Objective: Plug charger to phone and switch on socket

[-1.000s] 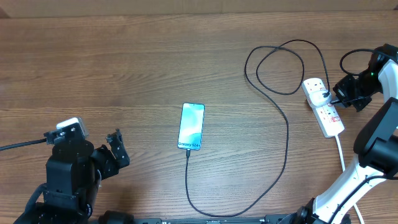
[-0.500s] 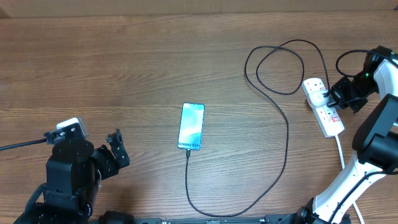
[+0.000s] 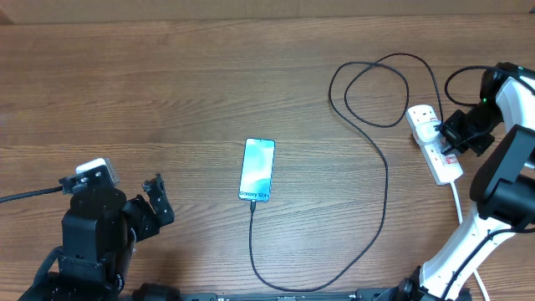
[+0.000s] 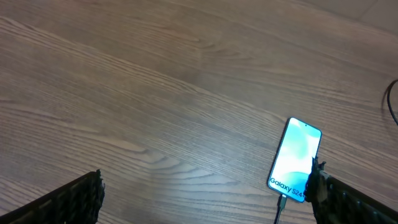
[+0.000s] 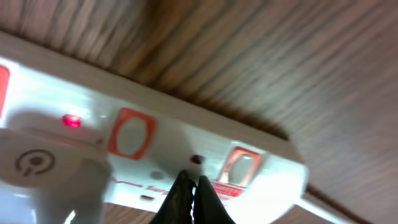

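Socket [image 5: 174, 140] lamp [image 5: 71, 120] glows red — seen only from right wrist.

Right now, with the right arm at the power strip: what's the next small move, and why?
Probably lift the right gripper away from the power strip. Its shut tips sit between two switches, on neither; a red light glows beside the plug, and the phone is lit with the cable in its bottom end. Power looks on, though which switch feeds the plug is unclear.
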